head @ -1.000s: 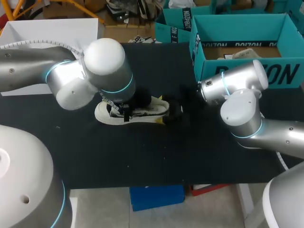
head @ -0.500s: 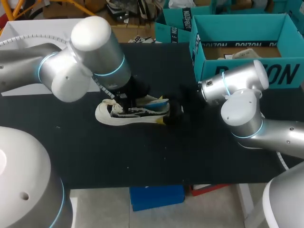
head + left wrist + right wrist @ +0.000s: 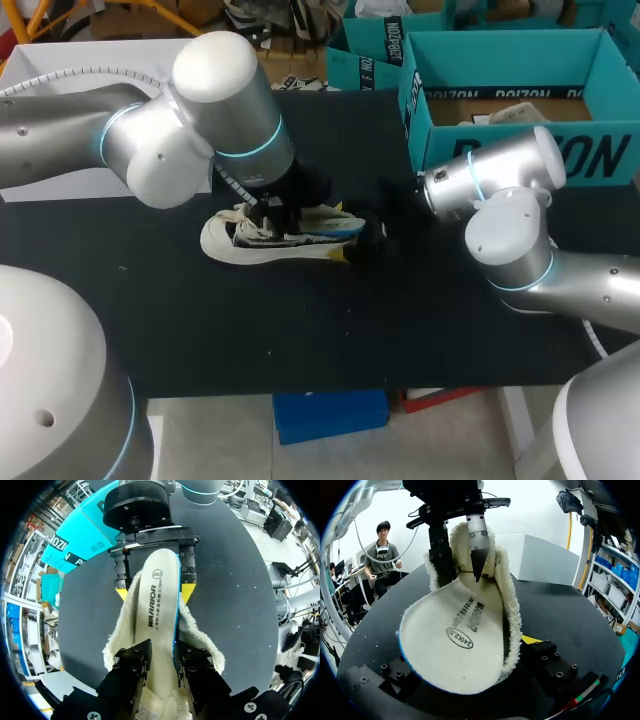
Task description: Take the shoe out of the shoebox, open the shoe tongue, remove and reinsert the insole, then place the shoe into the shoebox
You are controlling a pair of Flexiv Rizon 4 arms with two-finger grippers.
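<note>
White fleece-lined shoe (image 3: 225,240) lies mid black desk (image 3: 300,330), with the right tool (image 3: 154,592) clamped across one end. Left tool (image 3: 162,649) is closed on the thin white foam insole (image 3: 152,620) inside it. Insole looks light and floppy and will likely drag on the fleece; pinch near its end edge.

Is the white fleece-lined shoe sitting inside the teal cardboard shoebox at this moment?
No: the white fleece-lined shoe lies on the black table, well apart from the teal cardboard shoebox at the far right.
</note>
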